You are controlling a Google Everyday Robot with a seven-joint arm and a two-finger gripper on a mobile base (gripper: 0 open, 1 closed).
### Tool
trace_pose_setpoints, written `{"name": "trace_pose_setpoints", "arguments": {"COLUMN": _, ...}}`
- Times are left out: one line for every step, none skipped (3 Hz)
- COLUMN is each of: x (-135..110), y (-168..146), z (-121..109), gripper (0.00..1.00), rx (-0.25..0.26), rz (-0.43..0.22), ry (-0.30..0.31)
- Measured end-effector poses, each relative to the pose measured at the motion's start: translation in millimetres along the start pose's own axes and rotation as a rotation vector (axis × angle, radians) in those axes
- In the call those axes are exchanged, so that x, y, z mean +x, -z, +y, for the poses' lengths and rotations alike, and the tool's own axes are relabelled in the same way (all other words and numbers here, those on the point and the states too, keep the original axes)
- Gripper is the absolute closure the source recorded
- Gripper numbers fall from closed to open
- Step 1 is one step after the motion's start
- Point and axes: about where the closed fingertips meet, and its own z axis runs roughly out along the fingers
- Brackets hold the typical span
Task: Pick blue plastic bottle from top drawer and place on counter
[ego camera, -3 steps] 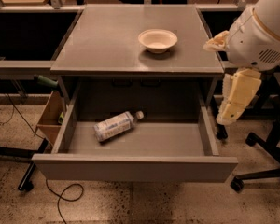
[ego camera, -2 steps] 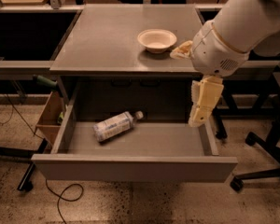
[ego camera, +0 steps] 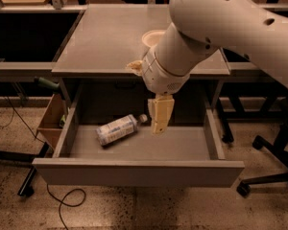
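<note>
Camera view: the gripper [ego camera: 160,122] has swung in from the right and now hangs over the open top drawer [ego camera: 134,172], just beside the lying blue plastic bottle [ego camera: 116,130]. It is fully open; the grasp seems next.

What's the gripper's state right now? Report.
Gripper: fully open; holds nothing, above top drawer beside blue plastic bottle.

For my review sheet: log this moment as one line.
stage: pre-grasp | hand: over open top drawer, near blue plastic bottle | bottle: lying inside, unheld | counter: holds white bowl
</note>
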Motion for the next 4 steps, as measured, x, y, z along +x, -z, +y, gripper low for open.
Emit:
{"name": "trace_pose_setpoints", "arguments": {"x": 0, "y": 0, "z": 0, "gripper": 0.00, "rx": 0.000, "rz": 0.000, "ry": 0.000}}
{"name": "trace_pose_setpoints", "arguments": {"x": 7, "y": -21, "z": -6, "gripper": 0.00, "rx": -0.033, "rz": 0.038, "ry": 0.017}}
{"name": "trace_pose_setpoints", "arguments": {"x": 34, "y": -66, "z": -13, "gripper": 0.00, "rx": -0.083, "rz": 0.077, "ry": 0.031}}
{"name": "trace_pose_setpoints", "arguments": {"x": 60, "y": -117, "z": -19, "gripper": 0.00, "rx": -0.129, "rz": 0.095, "ry": 0.041}}
